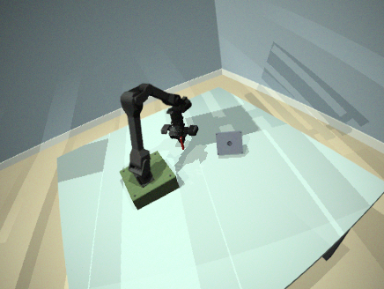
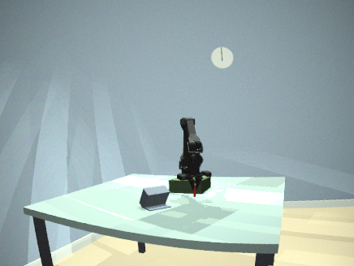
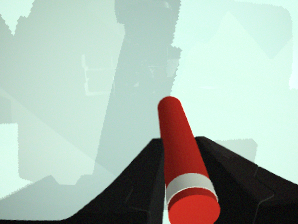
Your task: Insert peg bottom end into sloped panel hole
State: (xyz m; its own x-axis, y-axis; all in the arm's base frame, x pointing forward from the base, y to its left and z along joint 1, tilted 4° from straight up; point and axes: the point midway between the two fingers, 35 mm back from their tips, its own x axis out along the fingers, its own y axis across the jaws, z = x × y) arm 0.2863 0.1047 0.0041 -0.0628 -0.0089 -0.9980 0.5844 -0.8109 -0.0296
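From the top view the gripper [image 1: 180, 137] is clamped on the red peg [image 1: 181, 143], which hangs a bit to the base side of the panel [image 1: 229, 144], well apart from its hole [image 1: 229, 144]. The exterior view shows the peg [image 2: 195, 189] roughly upright under the gripper [image 2: 195, 179], beside the panel [image 2: 154, 198], though I can't tell if its tip touches the table [image 2: 243, 219]. In the wrist view the fingers pinch the peg [image 3: 181, 156] just under its pale band near the top; it looks round, stiff, light and probably slick, so I'd say a high grip like this leaves plenty of shaft free to push in.

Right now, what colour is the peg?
Red, with a pale band near its top; the wrist view shows it best.
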